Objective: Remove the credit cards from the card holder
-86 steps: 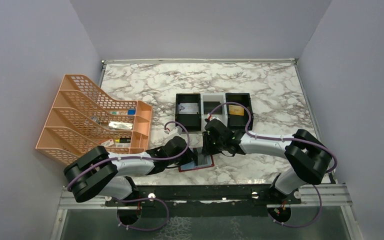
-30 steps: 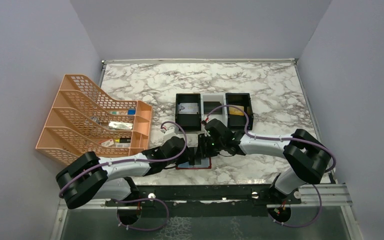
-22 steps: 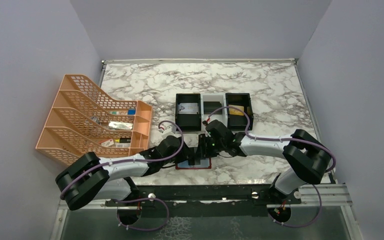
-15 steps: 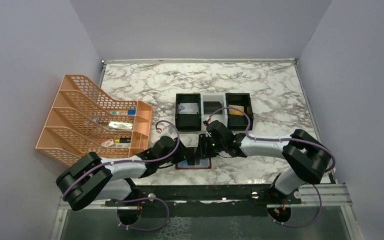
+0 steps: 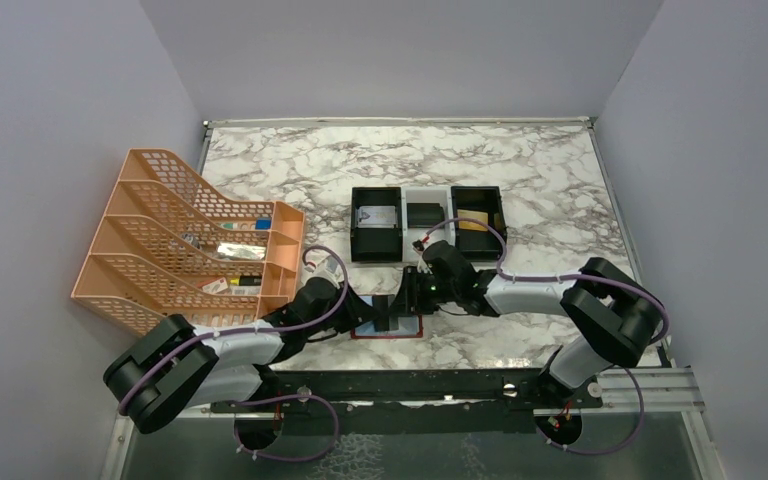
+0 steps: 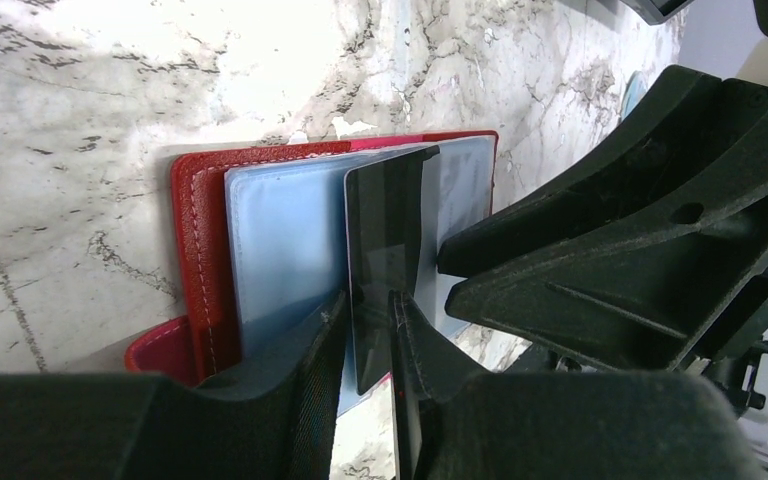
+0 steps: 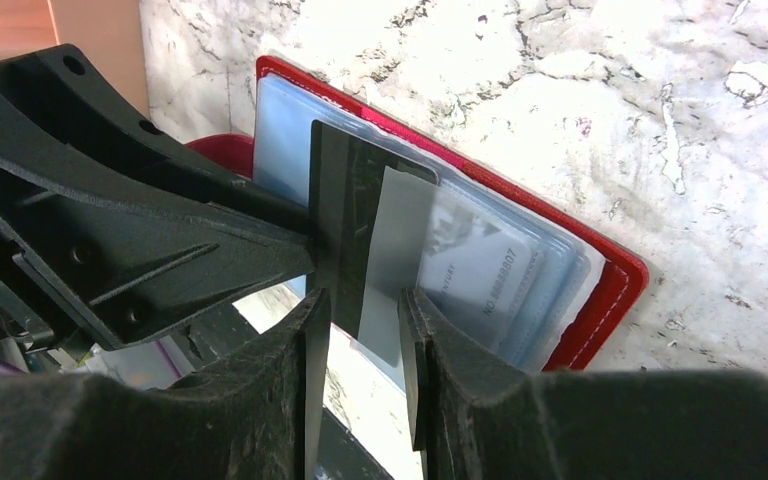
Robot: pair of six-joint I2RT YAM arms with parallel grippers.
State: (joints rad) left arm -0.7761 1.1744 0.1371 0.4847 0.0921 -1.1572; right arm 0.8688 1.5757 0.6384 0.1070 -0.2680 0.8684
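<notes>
The card holder lies open on the marble near the table's front edge, red border around pale blue panels. A black credit card sticks up out of it, and my left gripper is part open around its edge. My right gripper faces it from the other side, open, its jaws either side of the same black card's lower end. A pale printed card remains in a clear sleeve. From above, the left gripper and right gripper meet over the holder.
A black-and-white three-compartment tray stands just behind the holder, with a silvery-white card, a black card and a gold card in it. An orange mesh rack fills the left side.
My left arm has shifted slightly to the left and its jaws have opened a little around the black card. The right gripper has stayed over the holder, which was squared up earlier.
</notes>
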